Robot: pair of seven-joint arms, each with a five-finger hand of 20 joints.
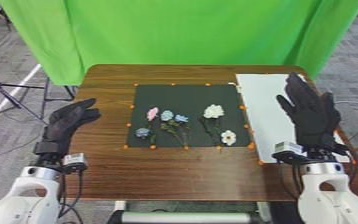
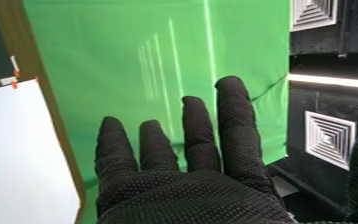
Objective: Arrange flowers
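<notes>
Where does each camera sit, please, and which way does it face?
Head view: on the robot's head, facing forward and down at the table and flowers; both arms, left hand and right hand show.
Right wrist view: on the right wrist, looking past that hand's fingers at the curtain.
Shared: right hand, curtain, table, white sheet.

A wooden table (image 1: 175,172) bears a dark mat (image 1: 177,95); beside that, a white sheet (image 1: 262,105)
</notes>
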